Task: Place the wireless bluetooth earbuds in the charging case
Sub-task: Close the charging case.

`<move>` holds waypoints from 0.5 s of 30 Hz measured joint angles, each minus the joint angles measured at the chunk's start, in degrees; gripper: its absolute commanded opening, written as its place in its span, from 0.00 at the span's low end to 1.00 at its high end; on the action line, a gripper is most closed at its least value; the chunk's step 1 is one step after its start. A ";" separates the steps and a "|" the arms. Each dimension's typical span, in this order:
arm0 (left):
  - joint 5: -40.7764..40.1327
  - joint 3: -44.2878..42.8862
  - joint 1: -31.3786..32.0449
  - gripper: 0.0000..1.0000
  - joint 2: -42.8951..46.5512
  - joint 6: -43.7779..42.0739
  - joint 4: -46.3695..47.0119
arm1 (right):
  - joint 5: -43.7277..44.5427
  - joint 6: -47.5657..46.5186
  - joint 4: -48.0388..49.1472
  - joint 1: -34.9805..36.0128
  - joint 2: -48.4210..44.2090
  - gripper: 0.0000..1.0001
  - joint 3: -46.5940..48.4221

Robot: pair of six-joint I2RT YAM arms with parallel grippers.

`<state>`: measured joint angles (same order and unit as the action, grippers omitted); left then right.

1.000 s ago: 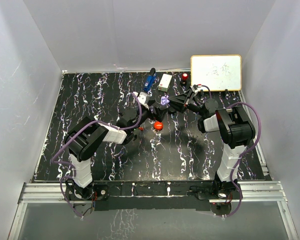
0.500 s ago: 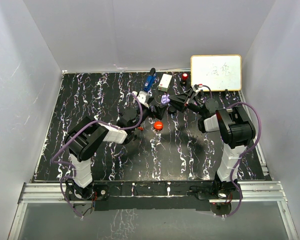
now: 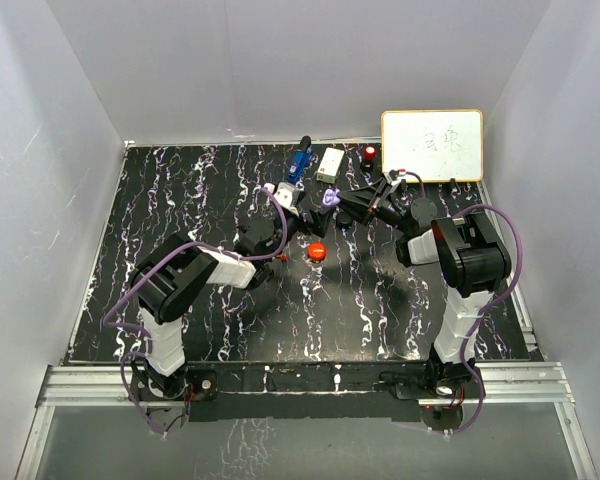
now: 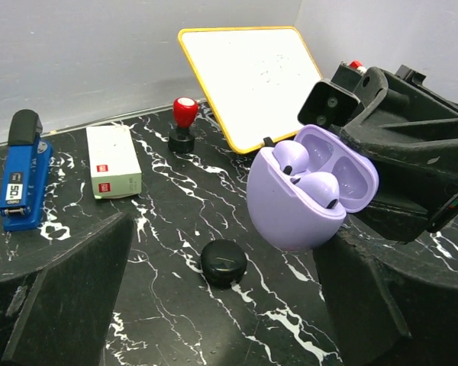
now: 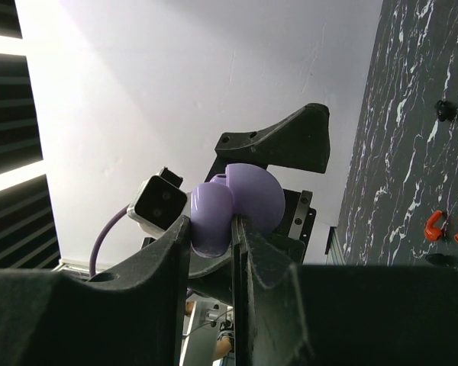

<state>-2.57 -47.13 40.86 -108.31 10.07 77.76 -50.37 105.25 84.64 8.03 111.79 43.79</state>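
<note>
The lilac charging case (image 4: 309, 200) hangs open above the table, with two lilac earbuds (image 4: 319, 187) sitting in its wells. My right gripper (image 5: 211, 229) is shut on the case (image 5: 227, 206); from above it sits at mid-table (image 3: 332, 203). My left gripper (image 4: 221, 305) is open and empty, with the case just ahead of its right finger (image 4: 374, 297). In the top view the left gripper (image 3: 298, 216) is close to the left of the case (image 3: 327, 199). Tiny red pieces (image 5: 435, 225) and a black one (image 5: 443, 110) lie on the tabletop.
A black puck (image 4: 224, 263) lies on the table below the case. A red puck (image 3: 317, 251) lies nearer the arms. At the back stand a blue stapler (image 4: 21, 179), a white box (image 4: 113, 162), a red stamp (image 4: 185, 122) and a whiteboard (image 4: 252, 80).
My left gripper has moved slightly up and toward the back of the table, away from the red puck. The right gripper still holds the case in about the same place.
</note>
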 measured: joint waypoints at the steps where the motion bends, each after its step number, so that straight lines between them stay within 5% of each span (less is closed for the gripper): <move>1: -0.28 0.04 0.04 0.99 0.00 -0.42 0.00 | 0.15 0.02 0.00 0.00 0.00 0.00 -0.20; 15: -8.15 2.40 -0.20 0.99 0.85 -5.16 3.34 | -0.66 -0.20 0.00 0.00 -0.07 0.00 -1.73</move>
<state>-10.72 -44.73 40.66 -107.46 4.91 81.10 -51.03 105.06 84.64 8.03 111.72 42.06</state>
